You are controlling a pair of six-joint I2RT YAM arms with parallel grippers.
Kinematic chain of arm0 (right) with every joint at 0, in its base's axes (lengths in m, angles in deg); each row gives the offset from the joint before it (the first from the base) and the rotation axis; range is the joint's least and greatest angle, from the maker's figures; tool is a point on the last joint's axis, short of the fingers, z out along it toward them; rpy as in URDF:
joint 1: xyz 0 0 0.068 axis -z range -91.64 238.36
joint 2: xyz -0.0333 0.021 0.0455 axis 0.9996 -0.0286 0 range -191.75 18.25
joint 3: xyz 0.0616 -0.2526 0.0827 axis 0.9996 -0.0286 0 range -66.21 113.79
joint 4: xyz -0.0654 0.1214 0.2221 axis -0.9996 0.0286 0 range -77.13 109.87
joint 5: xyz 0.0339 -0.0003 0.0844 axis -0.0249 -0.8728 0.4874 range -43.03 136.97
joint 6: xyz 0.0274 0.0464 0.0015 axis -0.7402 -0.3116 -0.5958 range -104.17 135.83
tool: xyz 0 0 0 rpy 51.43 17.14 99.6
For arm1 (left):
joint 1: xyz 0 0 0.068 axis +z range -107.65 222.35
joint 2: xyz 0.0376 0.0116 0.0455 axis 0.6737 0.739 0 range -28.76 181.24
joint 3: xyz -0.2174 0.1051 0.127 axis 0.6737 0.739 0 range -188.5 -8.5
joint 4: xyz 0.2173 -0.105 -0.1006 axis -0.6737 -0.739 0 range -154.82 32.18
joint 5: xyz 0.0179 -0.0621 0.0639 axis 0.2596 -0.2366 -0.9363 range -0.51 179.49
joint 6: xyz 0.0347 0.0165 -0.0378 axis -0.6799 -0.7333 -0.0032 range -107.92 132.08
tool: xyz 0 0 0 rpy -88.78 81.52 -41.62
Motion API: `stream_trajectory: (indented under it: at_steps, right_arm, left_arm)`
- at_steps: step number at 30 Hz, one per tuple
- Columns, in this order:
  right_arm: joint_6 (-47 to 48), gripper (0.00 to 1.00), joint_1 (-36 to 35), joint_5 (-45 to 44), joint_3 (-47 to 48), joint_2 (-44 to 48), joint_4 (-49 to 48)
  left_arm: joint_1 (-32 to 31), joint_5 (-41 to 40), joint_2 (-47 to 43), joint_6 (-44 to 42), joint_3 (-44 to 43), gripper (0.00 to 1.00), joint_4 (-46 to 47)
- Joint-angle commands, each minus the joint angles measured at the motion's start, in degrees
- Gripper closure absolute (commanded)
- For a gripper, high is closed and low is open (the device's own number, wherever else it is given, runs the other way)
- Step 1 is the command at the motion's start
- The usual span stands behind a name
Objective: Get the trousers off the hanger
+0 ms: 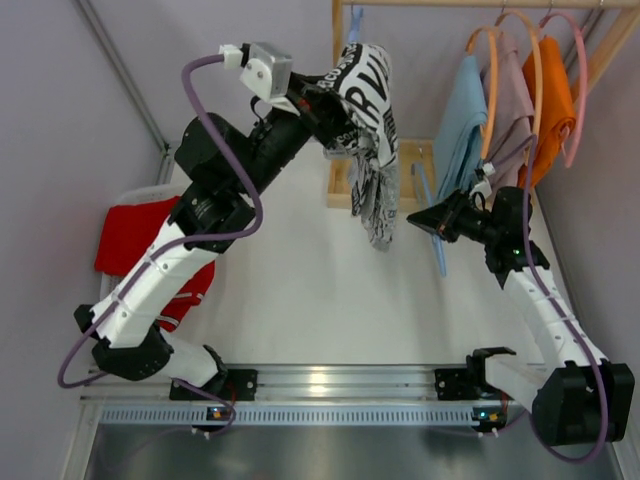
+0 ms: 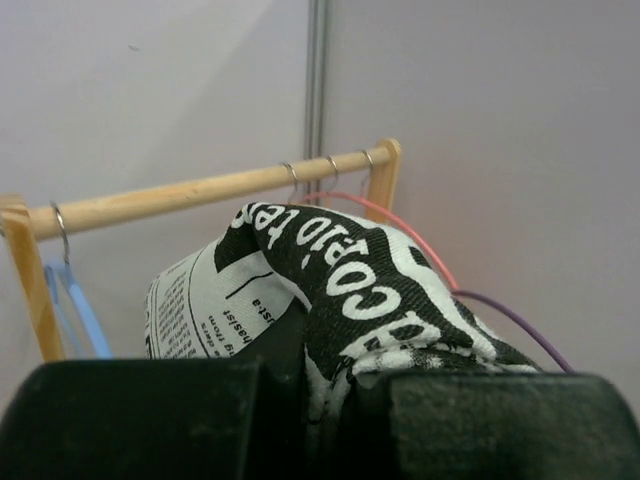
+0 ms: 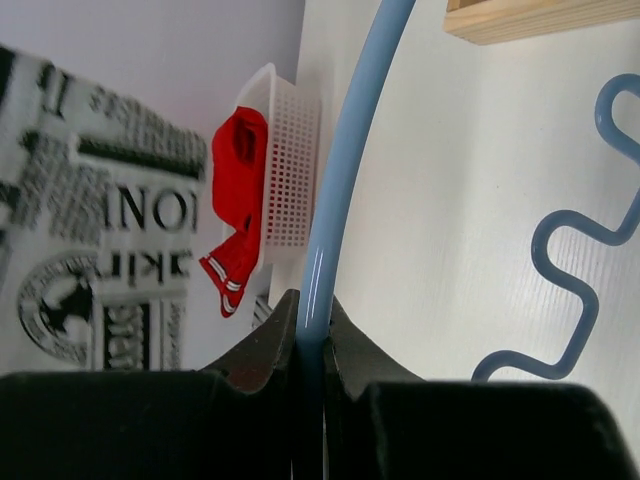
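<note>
Trousers in white with black print (image 1: 370, 150) hang in the upper centre of the top view, and they are pinched at their upper end by the left gripper (image 1: 322, 98), which is closed on the cloth. The left wrist view shows the fabric bunched between both fingers. Their long axis goes from the top of the frame downward, and the loose lower end comes near the tip of the right gripper (image 1: 418, 222) but seems not to touch it. This gripper is closed around the rod of a light blue hanger (image 3: 330, 195). In the right wrist view the printed cloth lies to the left of the rod and apart from it, so I judge the garment is off the hanger or almost off. The left arm is clearly the nearer one. It rises from its base at lower left, folds at the elbow and reaches high toward the wooden rail (image 2: 200, 190). The right arm stretches up from lower right with its wrist turned to the left of the frame. For the next move the white basket (image 3: 290, 170) with the red trousers (image 1: 140, 235) matters: it lies at the left edge of the tabletop (image 1: 300, 300), down and left from the held garment. The light blue trousers (image 1: 462, 120), the mauve trousers (image 1: 510, 110) and the orange trousers (image 1: 552, 100) hang at upper right.
</note>
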Motion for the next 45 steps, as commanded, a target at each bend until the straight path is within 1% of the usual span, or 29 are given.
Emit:
stream_trajectory:
  at_steps: [1,5,6,10,12,14,16,17,19,20,23,24,26,32,33,35,36,37,38,40,41,44,45]
  right_arm:
    - [3.7,1.0,0.5,-0.3,3.1,1.9,-3.3]
    - [4.4,1.0,0.5,-0.2,4.6,3.1,-0.8]
    - [4.9,1.0,0.4,-0.2,5.2,3.4,0.0]
    - [8.2,1.0,0.1,-0.4,7.1,4.0,3.2]
    - [9.3,1.0,0.1,-0.6,7.5,4.6,4.2]
    - [9.3,1.0,0.0,-0.9,7.7,5.0,4.9]
    - [8.8,1.0,-0.1,-1.0,7.8,5.2,4.9]
    - [8.7,1.0,-0.2,-1.1,7.9,5.3,4.9]
    - [8.7,1.0,-0.1,-1.3,8.0,5.7,4.8]
    - [8.7,1.0,-0.2,-1.6,8.0,6.0,5.0]
    - [8.7,1.0,-0.2,-1.7,8.0,5.8,5.1]
    - [8.5,1.0,-0.3,-1.7,7.9,5.8,5.0]
    - [8.3,1.0,-0.4,-1.8,8.0,5.3,4.6]
    - [7.7,1.0,-0.7,-1.9,9.3,4.6,3.7]
    - [7.7,1.0,-0.8,-1.8,9.5,4.6,3.7]
    - [7.8,1.0,-0.8,-1.6,9.9,4.6,3.8]
    - [7.9,1.0,-1.0,-1.5,10.0,4.6,3.9]
    - [7.9,1.0,-0.9,-1.4,10.2,4.6,4.2]
    - [7.9,1.0,-0.9,-1.3,10.3,4.6,4.3]
    - [7.8,1.0,-1.0,-1.3,10.1,4.6,4.3]
    - [7.7,1.0,-1.0,-1.3,10.1,4.6,4.3]
    - [7.7,1.0,-1.2,-1.0,10.1,4.7,4.1]
    - [7.8,1.0,-1.1,-0.9,10.2,4.7,4.3]
  left_arm:
    - [-0.1,7.0,-7.9,4.9,7.7,1.0,7.3]
    - [-0.2,2.9,-13.6,3.7,16.0,1.0,6.1]
    - [-0.2,2.9,-14.8,2.2,19.8,1.0,6.0]
    - [-0.2,-3.6,-21.0,-1.1,26.9,1.0,5.9]
    - [0.2,-4.7,-24.3,-2.2,28.9,1.0,5.4]
    - [1.8,-4.6,-26.0,-0.9,30.6,1.0,3.1]
    - [6.2,-4.6,-27.6,2.6,30.7,1.0,0.3]
    - [10.0,-4.4,-28.3,3.6,30.8,1.0,-2.4]
    - [13.2,-4.3,-30.7,4.3,31.9,1.0,-3.1]
    - [16.0,-4.4,-31.5,4.4,32.1,1.0,-3.8]
    - [20.3,-5.1,-34.6,4.2,31.9,1.0,-4.8]
    - [22.6,-5.3,-35.3,4.0,31.9,1.0,-5.4]
    - [24.3,-6.5,-37.1,3.1,31.4,1.0,-5.9]
    - [33.8,-12.8,-41.6,1.4,30.1,1.0,-8.0]
    - [37.2,-14.4,-42.5,1.3,30.5,1.0,-7.9]
    - [40.7,-15.9,-44.2,-0.1,31.3,1.0,-7.9]
    - [44.0,-17.3,-45.6,-0.6,31.4,1.0,-8.0]
    - [45.6,-20.4,-46.0,-1.6,30.9,1.0,-8.0]
    - [49.3,-21.6,-46.3,-2.3,30.3,1.0,-8.3]
    - [53.9,-25.2,-46.7,-2.3,28.0,1.0,-9.1]
    - [57.6,-25.4,-47.0,-3.9,27.5,1.0,-9.8]
    - [61.6,-26.8,-48.2,-7.9,26.9,1.0,-9.7]
    - [61.9,-27.5,-48.3,-9.6,26.9,1.0,-9.6]
